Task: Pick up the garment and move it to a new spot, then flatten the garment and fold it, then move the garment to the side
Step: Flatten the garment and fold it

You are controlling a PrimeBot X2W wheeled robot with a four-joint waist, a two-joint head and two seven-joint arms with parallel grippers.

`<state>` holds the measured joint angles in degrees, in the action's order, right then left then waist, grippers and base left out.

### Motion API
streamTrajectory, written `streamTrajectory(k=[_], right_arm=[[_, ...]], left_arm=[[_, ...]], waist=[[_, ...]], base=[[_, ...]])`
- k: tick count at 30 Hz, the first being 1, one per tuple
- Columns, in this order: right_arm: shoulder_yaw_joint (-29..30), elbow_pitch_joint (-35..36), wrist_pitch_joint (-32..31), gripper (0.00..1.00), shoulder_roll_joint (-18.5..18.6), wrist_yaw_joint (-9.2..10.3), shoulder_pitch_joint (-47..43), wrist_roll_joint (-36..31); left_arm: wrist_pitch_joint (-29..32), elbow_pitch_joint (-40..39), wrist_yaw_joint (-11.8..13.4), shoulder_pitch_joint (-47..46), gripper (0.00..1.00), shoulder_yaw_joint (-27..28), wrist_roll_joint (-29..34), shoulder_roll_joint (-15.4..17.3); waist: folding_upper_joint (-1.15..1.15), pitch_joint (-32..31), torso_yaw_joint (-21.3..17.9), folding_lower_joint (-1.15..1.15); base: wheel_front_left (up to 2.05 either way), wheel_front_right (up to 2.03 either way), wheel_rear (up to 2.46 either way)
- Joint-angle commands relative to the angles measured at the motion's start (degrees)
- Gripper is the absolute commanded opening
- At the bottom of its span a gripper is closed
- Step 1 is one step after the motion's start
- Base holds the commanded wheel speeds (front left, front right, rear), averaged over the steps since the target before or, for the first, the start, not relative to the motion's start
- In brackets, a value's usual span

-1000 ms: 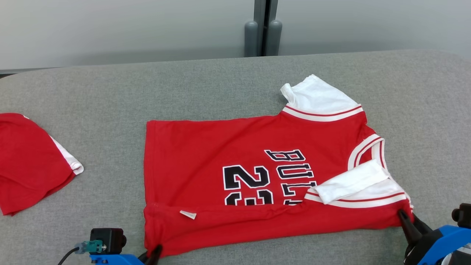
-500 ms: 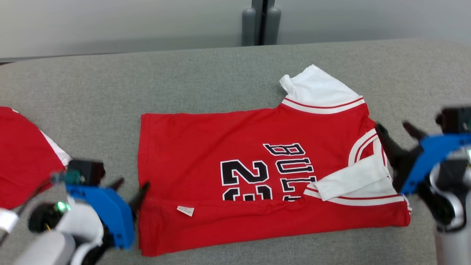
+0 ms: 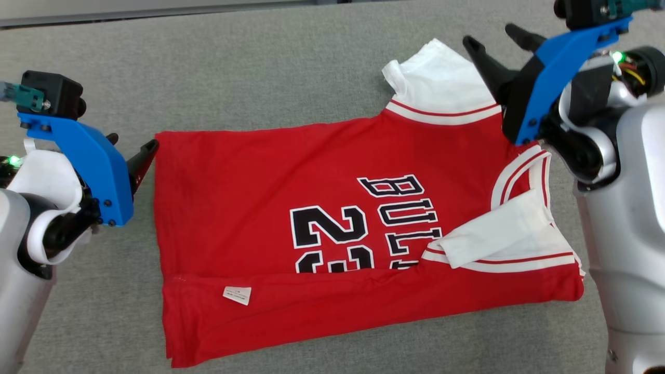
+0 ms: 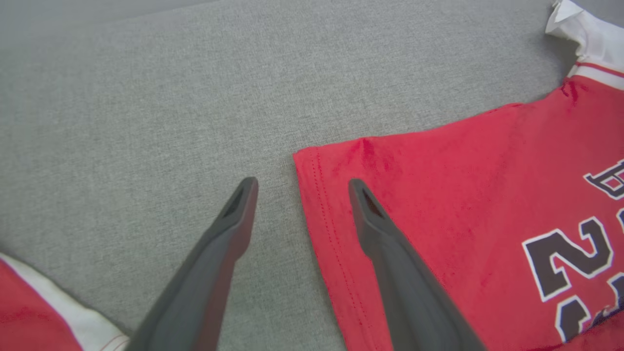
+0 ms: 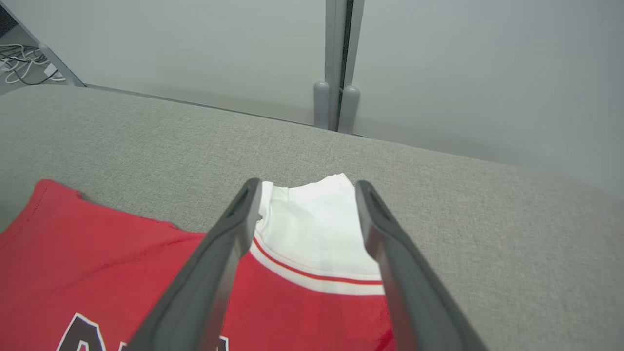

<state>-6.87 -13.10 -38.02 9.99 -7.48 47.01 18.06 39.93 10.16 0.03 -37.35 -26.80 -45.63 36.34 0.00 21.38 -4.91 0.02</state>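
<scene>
- Red jersey [image 3: 332,218] lies flat on the grey surface [image 3: 260,62], near edge folded over.
- Left gripper [image 3: 133,141] spread, empty, beside its hem corner [image 3: 162,139].
- Right gripper [image 3: 489,33] spread, empty, by the white sleeve [image 3: 441,78].

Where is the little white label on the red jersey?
In the head view, the white label lies on the folded-over near edge of the red jersey, toward the robot's left, below-left of the black number.

Red shirt [image 3: 249,171]: black letters [image 3: 400,208] "BUL" w/ white edges, rest hidden by white sleeve [image 3: 493,234]. Beside them big no. [image 3: 330,228] "2", then half a digit (maybe 3). Small white tag [image 3: 237,295]: print too tiny to read.
</scene>
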Motion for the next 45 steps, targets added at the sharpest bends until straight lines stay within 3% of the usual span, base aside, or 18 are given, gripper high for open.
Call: streamTrajectory(k=[1,10,18,19,21,26,35,45], right_arm=[[0.0,-1.6,1.0,1.00,-0.3,-0.03,2.1,0.4],[0.0,-10.5,5.8,1.00,-1.8,-0.03,10.1,1.4],[-0.2,-15.5,9.0,1.00,-2.7,-0.03,13.4,2.4],[-0.2,-16.1,9.3,1.00,-2.7,-0.03,13.6,2.4],[-0.1,-17.1,9.9,1.00,-2.5,-0.03,14.1,2.3],[1.9,-20.6,10.2,1.00,-1.1,-0.03,15.3,1.0],[4.9,-28.3,5.0,1.00,3.8,-0.02,19.6,-7.2],[1.1,-29.8,-2.5,1.00,8.4,-0.02,19.6,-11.3]], left_arm=[[0.8,1.1,-0.8,-1.4,1.00,-0.1,-0.8,-0.3],[3.5,6.3,-2.9,-4.5,1.00,0.1,-3.0,0.4],[5.4,8.6,-1.8,-5.7,1.00,0.4,-3.9,0.1],[6.5,8.7,-1.6,-5.4,0.73,0.0,-4.0,0.1],[8.4,8.6,-0.9,-4.8,0.00,-0.3,-4.8,0.1],[6.2,5.3,-1.5,-4.7,0.00,0.1,-5.0,-0.9],[-2.0,0.5,-4.2,-4.4,0.00,-2.8,-3.4,-7.3],[-5.9,1.7,-6.1,-5.2,0.00,-6.5,-1.8,-10.4]], waist=[[0.00,0.7,-0.2,-0.02],[0.00,4.5,-2.7,-0.02],[0.00,7.6,-3.9,-0.02],[0.00,7.8,-3.9,-0.02],[0.00,8.2,-3.8,-0.02],[0.00,9.1,-1.8,-0.02],[0.00,11.7,6.3,-0.02],[0.00,13.6,11.8,-0.02]], base=[[0.00,0.00,0.00],[0.00,0.00,0.00],[0.00,0.00,0.00],[0.00,0.00,0.00],[0.00,0.00,0.00],[0.00,0.00,0.00],[0.00,0.00,0.00],[0.00,0.00,0.00]])
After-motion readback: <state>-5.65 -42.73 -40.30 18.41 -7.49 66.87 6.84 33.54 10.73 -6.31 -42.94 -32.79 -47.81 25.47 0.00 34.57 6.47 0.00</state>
